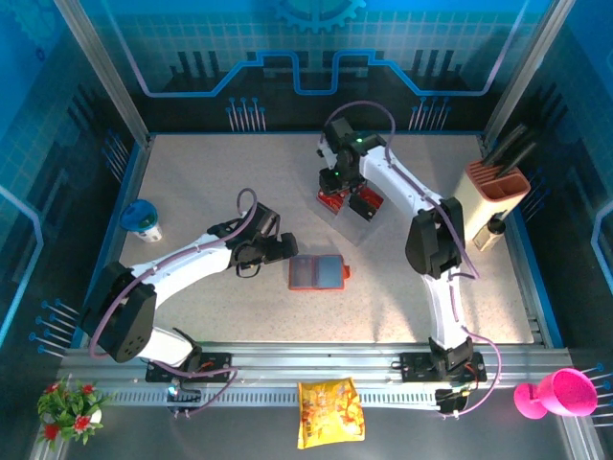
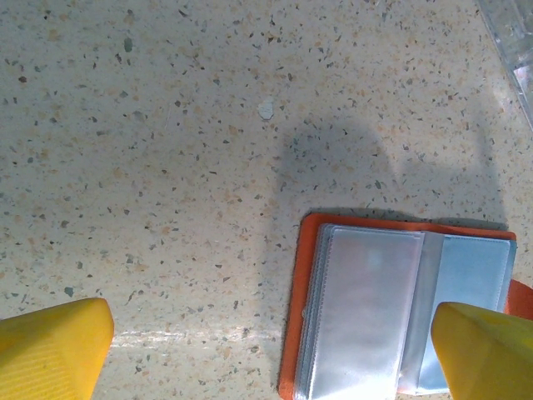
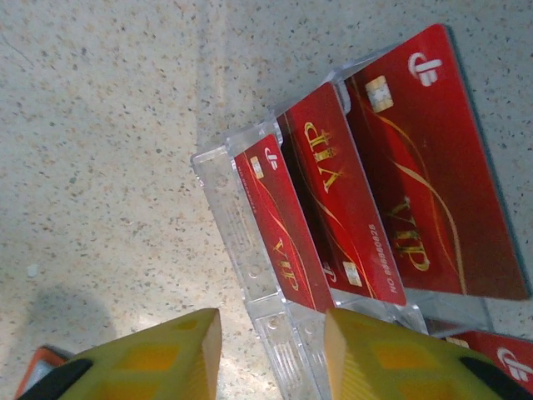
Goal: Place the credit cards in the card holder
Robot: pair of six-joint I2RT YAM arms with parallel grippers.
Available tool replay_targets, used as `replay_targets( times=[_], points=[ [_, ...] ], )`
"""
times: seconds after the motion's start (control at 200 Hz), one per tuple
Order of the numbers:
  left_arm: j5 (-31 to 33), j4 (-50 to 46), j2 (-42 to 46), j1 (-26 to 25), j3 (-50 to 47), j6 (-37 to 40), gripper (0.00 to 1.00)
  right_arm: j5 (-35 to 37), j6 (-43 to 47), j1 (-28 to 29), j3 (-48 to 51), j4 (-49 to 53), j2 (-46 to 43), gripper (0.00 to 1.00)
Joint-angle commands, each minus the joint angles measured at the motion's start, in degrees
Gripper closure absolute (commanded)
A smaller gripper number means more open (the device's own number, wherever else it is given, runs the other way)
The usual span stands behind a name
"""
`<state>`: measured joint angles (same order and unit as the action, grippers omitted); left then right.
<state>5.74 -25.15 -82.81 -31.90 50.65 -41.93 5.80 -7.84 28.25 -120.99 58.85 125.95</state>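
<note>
The card holder [image 1: 316, 272] lies open in the middle of the table, orange with clear grey-blue sleeves facing up. My left gripper [image 1: 285, 249] hovers just left of it, open wide; in the left wrist view its yellow fingers [image 2: 52, 350] straddle the card holder's [image 2: 375, 317] left half. Far behind, my right gripper [image 1: 340, 188] hangs over the clear rack [image 3: 250, 250] holding at least four red credit cards [image 3: 350, 200]. Its jaws stand narrowed but apart around the rack's end rail, below the front card's lower edge, the left finger [image 3: 166, 358] clear of the rack.
The rack's red cards [image 1: 368, 204] sit in two columns side by side. A blue-lidded cup [image 1: 144, 220] stands at the left wall, a beige holder [image 1: 496, 187] at the right wall. A yellow snack bag [image 1: 330, 412] and a pink cup [image 1: 556, 395] lie off the near edge.
</note>
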Motion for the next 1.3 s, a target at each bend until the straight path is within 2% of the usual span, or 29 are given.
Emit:
replay_targets(
  times=[0.0, 0.215, 0.59, 1.061, 1.141, 1.296],
  points=[
    [0.85, -1.42, 0.67, -0.52, 0.18, -0.44, 0.01, 3.37, 1.86, 0.96, -4.65, 5.33, 3.74, 0.65],
    [1.12, -1.66, 1.50, -0.51, -0.66, -0.69, 0.01, 5.88, 3.29, 1.67, -9.98, 7.48, 8.53, 0.69],
    [0.62, -1.54, 0.45, -0.48, -0.10, -0.43, 0.01, 7.13, 4.54, 1.96, -11.09, 7.59, 11.89, 0.73],
    [0.68, -1.22, 1.23, -0.51, -1.24, -1.13, 0.01, 5.16, 5.17, 2.52, -10.85, 7.51, 11.00, 0.85],
    [0.69, -1.22, 1.46, -0.48, -1.43, -1.22, 0.01, 5.18, 5.19, 2.62, -10.93, 7.42, 10.35, 0.82],
    [0.60, -1.13, 1.64, -0.52, -1.74, -1.40, 0.01, 7.58, 5.46, 3.02, -11.42, 7.16, 8.80, 0.65]
  ],
)
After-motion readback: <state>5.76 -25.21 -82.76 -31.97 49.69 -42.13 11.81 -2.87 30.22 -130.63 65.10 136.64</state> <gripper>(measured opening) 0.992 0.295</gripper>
